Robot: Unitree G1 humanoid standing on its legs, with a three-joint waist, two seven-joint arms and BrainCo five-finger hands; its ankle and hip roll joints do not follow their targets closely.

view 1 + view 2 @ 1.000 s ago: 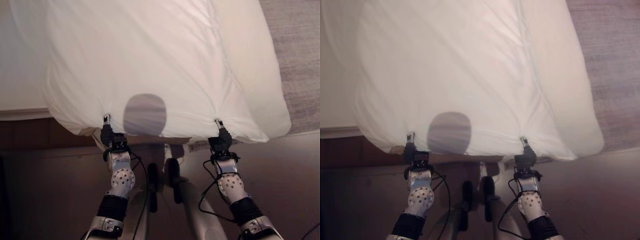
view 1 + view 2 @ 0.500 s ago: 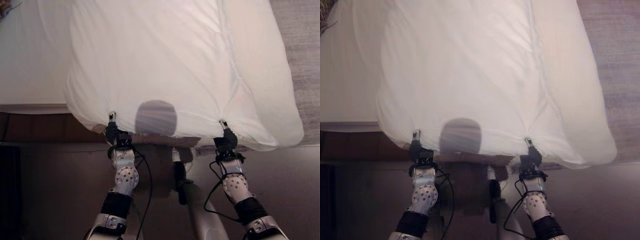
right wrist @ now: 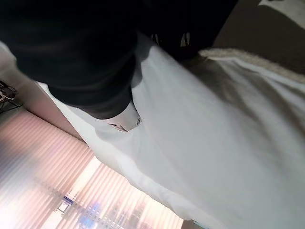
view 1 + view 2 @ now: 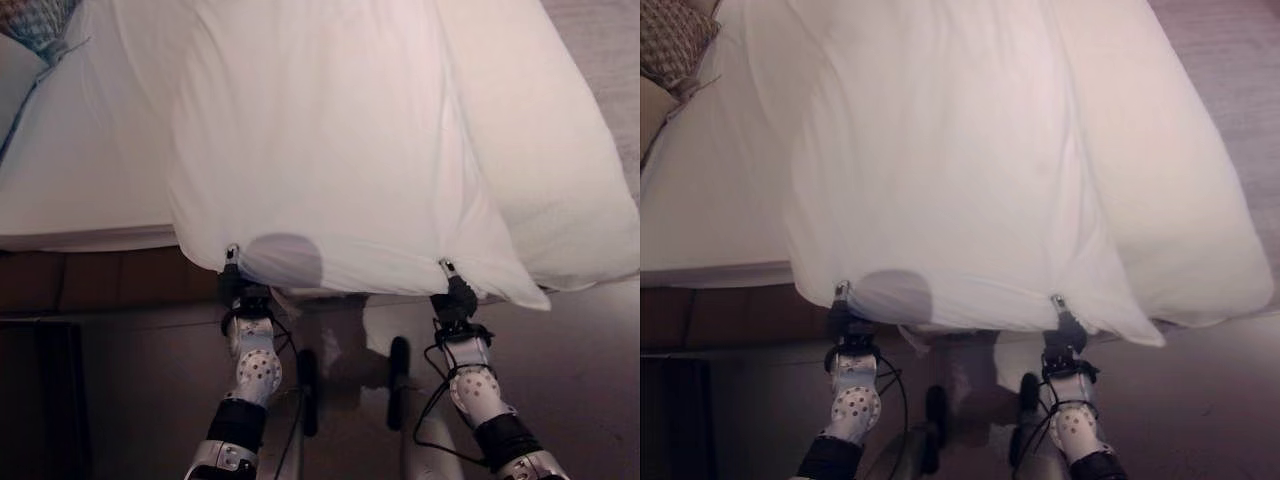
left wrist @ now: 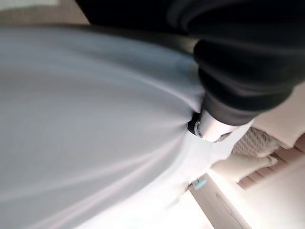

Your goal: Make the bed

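While spread apart, each robot hand (image 4: 233, 272) (image 4: 452, 286) pinches the white duvet (image 4: 330, 150) edge.

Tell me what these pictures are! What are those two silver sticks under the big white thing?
They are a robot's two arms, seen from cameras on its head looking down. The white thing is a duvet lying on a bed. The left hand and right hand each pinch its near edge, so the cloth puckers there. The other two pictures come from cameras on the wrists, very close: a finger tip of each hand pressed into white cloth. A patterned pillow lies in the far corner.
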